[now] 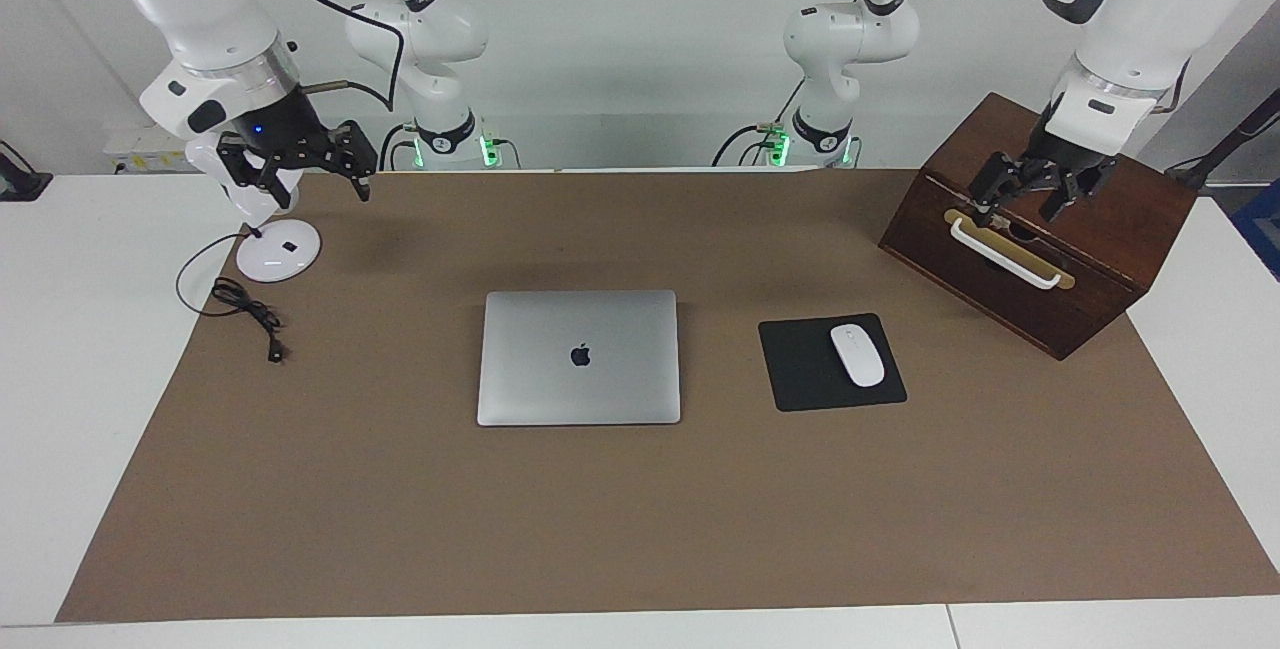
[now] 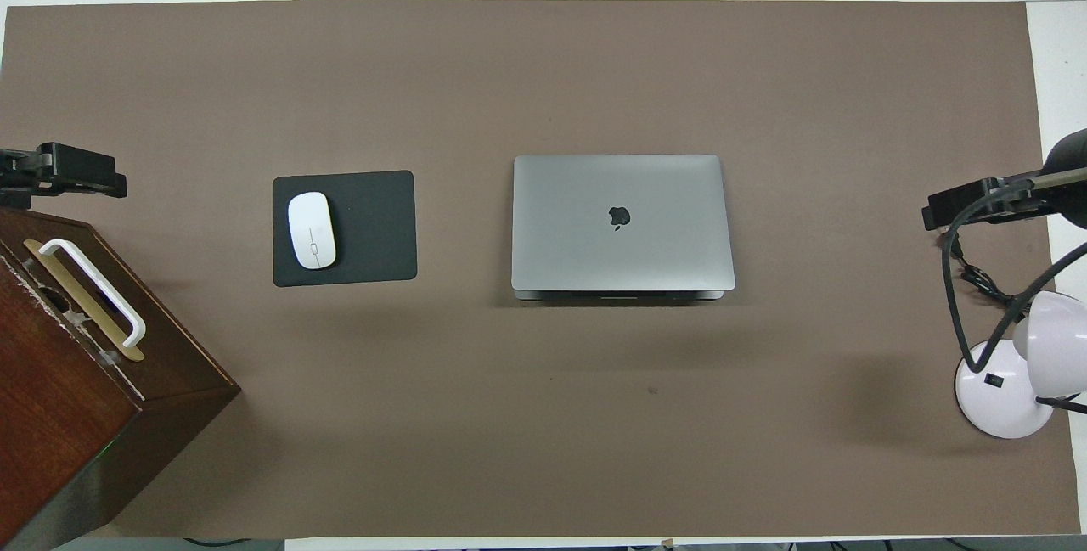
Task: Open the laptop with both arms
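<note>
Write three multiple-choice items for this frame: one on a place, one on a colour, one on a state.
1. Where is the mouse?
A. on the mouse pad
B. on the laptop
C. in the wooden box

2. What colour is the box's handle?
A. black
B. white
C. red

3. How is the laptop?
A. open
B. lid closed, flat
C. held in the air

Key:
1 A, it lies on the black pad.
2 B, white bar on a brass plate.
3 B, the logo faces up, and both grippers are away from it.
</note>
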Controlling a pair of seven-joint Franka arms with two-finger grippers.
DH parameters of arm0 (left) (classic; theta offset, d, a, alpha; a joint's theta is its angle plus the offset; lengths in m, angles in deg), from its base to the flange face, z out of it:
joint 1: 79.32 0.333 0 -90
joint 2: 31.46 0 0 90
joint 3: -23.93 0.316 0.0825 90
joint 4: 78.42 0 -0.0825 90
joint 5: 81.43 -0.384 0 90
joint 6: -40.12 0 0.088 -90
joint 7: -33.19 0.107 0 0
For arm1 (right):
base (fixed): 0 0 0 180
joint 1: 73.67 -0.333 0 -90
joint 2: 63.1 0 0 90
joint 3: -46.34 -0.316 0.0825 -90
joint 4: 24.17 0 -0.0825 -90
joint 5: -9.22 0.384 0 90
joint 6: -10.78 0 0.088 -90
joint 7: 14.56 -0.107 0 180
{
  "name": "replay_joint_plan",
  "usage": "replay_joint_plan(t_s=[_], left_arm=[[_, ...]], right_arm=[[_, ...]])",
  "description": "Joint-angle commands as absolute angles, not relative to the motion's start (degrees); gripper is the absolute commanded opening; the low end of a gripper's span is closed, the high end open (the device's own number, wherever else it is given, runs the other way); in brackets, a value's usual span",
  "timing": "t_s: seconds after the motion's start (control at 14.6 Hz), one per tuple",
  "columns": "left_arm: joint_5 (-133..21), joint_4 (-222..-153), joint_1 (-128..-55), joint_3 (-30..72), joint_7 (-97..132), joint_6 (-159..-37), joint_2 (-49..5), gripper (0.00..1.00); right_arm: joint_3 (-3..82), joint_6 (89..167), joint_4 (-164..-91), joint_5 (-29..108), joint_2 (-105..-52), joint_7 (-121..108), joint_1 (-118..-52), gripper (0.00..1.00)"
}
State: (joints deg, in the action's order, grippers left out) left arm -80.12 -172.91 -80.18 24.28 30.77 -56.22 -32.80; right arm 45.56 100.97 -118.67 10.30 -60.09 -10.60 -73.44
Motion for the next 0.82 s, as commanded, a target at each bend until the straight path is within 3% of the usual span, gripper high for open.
replay_joint_plan(t_s=[0.0,0.76], left_arm=[[-80.47,-172.47,-79.67,24.02,30.11,-56.65,-32.6,1.0],[-80.55,-173.35,-79.76,24.02,30.38,-56.56,-33.39,1.0]], right_arm=[[45.19,100.52,-118.31,10.8,-60.29,-10.69,-73.32,1.0],[45.19,100.52,-118.39,10.8,-60.29,-10.69,-73.23,1.0]])
